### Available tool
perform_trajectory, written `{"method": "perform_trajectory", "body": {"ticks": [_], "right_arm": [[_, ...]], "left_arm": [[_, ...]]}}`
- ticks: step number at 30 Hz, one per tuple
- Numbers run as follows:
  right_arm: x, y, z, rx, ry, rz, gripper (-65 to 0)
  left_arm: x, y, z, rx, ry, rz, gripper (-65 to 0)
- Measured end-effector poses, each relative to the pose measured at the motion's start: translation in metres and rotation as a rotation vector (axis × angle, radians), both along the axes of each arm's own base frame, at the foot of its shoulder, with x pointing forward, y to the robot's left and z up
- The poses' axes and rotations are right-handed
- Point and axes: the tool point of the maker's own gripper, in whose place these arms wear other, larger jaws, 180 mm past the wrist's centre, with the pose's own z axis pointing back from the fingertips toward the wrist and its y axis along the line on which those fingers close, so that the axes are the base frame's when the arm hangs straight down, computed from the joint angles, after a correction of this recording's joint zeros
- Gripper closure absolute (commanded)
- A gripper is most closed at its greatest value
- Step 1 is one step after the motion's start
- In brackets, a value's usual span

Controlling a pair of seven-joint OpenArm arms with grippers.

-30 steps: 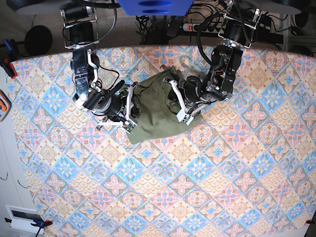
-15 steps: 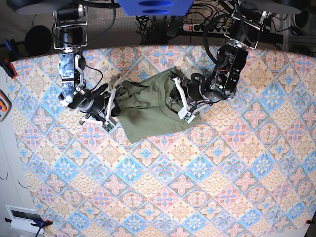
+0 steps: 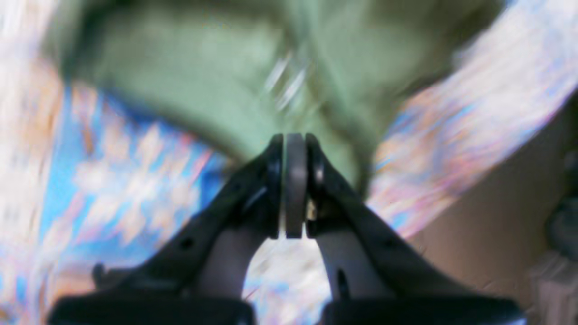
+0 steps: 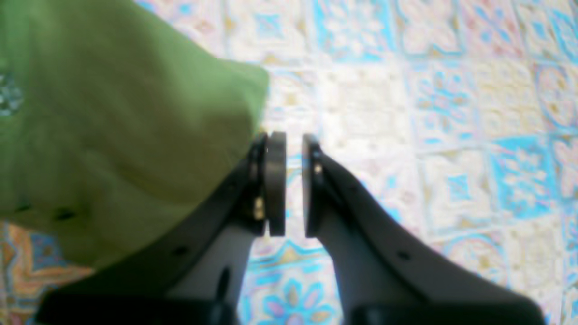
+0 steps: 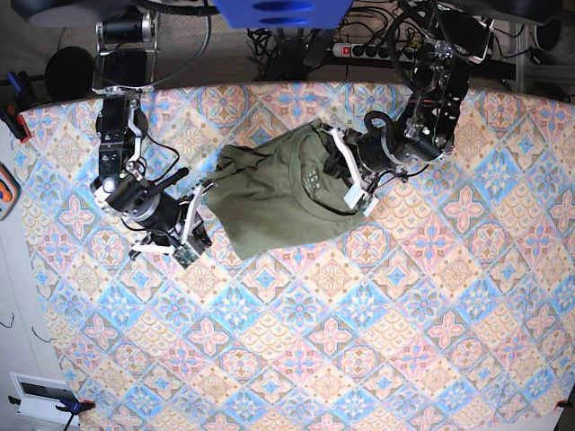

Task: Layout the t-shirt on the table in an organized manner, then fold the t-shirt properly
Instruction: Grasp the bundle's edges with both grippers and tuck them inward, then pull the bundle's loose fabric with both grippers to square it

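Observation:
The olive-green t-shirt [image 5: 278, 202] lies rumpled in a rough patch on the far middle of the patterned table [image 5: 359, 341]. My left gripper [image 5: 361, 197] is at the shirt's right edge. In the blurred left wrist view this gripper [image 3: 295, 137] is shut, with the t-shirt [image 3: 203, 67] gathering in creases at its tips. My right gripper [image 5: 199, 226] is just off the shirt's left edge. In the right wrist view the right gripper [image 4: 293, 140] shows a narrow gap with only table [image 4: 451, 113] between the pads. There the t-shirt [image 4: 113, 113] lies beside its left finger.
Cables and a power strip [image 5: 359, 49] run behind the table's far edge. An orange object [image 5: 4, 193] and a red clamp [image 5: 13, 117] sit at the left edge. Brown floor [image 3: 496, 203] shows past the table edge in the left wrist view.
The two arms have drawn apart and the shirt has hardly changed. My right gripper moved left and toward the front, off the shirt's left edge. My left gripper rose a little.

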Motion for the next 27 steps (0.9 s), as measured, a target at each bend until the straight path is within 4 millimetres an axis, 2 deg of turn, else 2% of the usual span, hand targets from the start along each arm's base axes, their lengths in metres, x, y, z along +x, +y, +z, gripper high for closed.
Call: {"method": "perform_trajectory", "body": {"ticks": [2,5,6,8,11,14,16,20,23,27], "right_arm": [[-0.005,0.012,-0.008,0.001,0.027,0.018,-5.3],[-0.003,0.038,-0.022,0.044,0.077,0.050,-5.2],[0.001,0.047,-0.024,0.052,0.088,0.066,-5.2],[0.017,0.060,-0.016,0.071,0.072,0.086,-5.2],[0.041,0.061,0.003,0.086,0.023,0.085,-5.2],[0.045,0.062,-0.013,0.065,0.079,0.090,-5.3],[0.049,0.071,-0.025,0.048,0.131,0.108,-5.3],[0.064,0.104,-0.018,0.101,0.130,0.165,-5.2],[0.057,0.119,-0.033,0.093,0.165,0.213,-5.2],[0.042,0.120,-0.066,0.018,0.258,0.255,-5.2]], "left_arm": [[-0.003,-0.010,0.001,-0.033,0.010,0.009,-0.6],[-0.019,-0.025,-0.005,-0.070,0.064,0.003,-0.6],[-0.021,-0.029,-0.006,-0.083,0.070,0.006,-0.6],[-0.024,-0.033,-0.006,-0.099,0.076,0.013,-0.6],[-0.031,-0.041,-0.008,-0.128,0.099,0.026,-0.6],[-0.043,-0.044,-0.014,-0.128,0.139,0.022,-0.6],[-0.040,-0.045,-0.013,-0.134,0.132,0.026,-0.6],[-0.038,-0.041,-0.020,-0.111,0.134,0.036,-0.6],[-0.042,-0.038,-0.039,-0.071,0.175,0.050,-0.6],[-0.037,-0.034,-0.054,-0.047,0.158,0.083,-0.6]]}}
